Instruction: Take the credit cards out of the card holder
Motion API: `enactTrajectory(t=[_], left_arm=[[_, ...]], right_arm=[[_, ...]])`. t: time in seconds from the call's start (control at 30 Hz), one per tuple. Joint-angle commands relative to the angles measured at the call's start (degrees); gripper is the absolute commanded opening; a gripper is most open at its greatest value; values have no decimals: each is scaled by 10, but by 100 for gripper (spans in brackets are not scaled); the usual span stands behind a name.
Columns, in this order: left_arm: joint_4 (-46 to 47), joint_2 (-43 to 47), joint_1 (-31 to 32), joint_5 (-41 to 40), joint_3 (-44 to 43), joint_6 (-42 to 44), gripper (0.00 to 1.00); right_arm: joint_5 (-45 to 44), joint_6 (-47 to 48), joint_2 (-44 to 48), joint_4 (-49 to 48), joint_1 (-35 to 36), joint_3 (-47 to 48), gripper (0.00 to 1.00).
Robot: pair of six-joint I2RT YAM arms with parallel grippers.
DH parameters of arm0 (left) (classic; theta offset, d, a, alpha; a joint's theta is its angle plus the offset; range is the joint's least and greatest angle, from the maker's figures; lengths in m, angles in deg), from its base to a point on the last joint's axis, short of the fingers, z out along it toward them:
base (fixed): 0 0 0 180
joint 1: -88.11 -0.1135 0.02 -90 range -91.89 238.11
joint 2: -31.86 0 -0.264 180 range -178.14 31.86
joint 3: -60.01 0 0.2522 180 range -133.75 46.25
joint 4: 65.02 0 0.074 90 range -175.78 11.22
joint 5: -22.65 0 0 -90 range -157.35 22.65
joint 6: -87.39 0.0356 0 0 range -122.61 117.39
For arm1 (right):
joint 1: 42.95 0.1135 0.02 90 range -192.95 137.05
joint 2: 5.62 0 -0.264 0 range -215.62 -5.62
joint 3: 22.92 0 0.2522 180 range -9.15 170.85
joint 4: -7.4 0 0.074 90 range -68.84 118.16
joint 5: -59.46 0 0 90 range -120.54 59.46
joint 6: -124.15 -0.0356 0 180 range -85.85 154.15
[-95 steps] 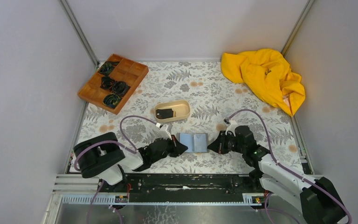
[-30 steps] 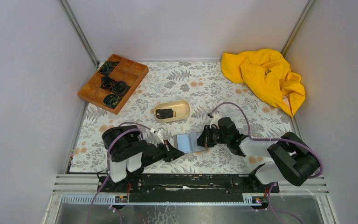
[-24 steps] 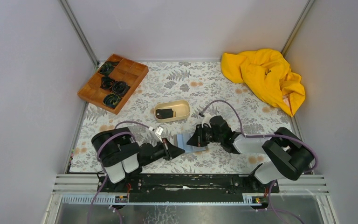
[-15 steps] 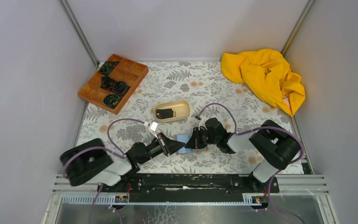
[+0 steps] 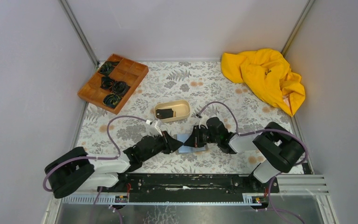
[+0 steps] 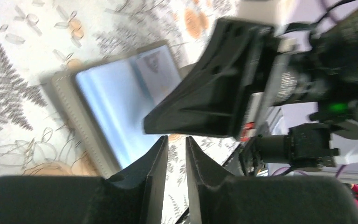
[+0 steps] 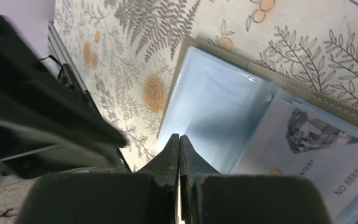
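From above, the open card holder (image 7: 214,98), at the table's 6 o'clock, is mostly covered by both grippers. The left gripper (image 6: 176,141) is at its 9 o'clock side, fingers a slim gap apart with tablecloth (image 6: 23,93) showing through. The right gripper (image 7: 180,138), fingers pressed together, points at the pale blue inside. One white diamond-print card (image 7: 314,156) shows, cut off by the frame. At 12 o'clock a beige oval tray (image 5: 185,108) holds one dark item (image 5: 165,113), too small to identify. At 10 o'clock a brown compartment tray (image 5: 133,70) holds four black coils (image 5: 120,87). At 2 o'clock lies one yellow cloth (image 5: 265,77).

left claw (image 6: 176,140) and right claw (image 7: 179,137) crowd the card holder (image 7: 214,102), beige tray (image 5: 187,108) close beyond
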Motion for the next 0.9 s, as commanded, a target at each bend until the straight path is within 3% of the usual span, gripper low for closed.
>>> enactTrajectory(t=[0.0,0.27,0.7,0.87], left_arm=[[37,-69,-15,12,-3,-13,27],[133,-170,-35,42,-17,-34,24],[137,-227,-36,69,-87,-32,23],[202,-278,-37,82,-81,-51,43]], right_arm=[[-15,10,49,9,4,3,0],[-43,35,106,75,4,-2,0],[-112,71,200,180,-8,-16,0],[-108,81,218,208,-54,-23,6]])
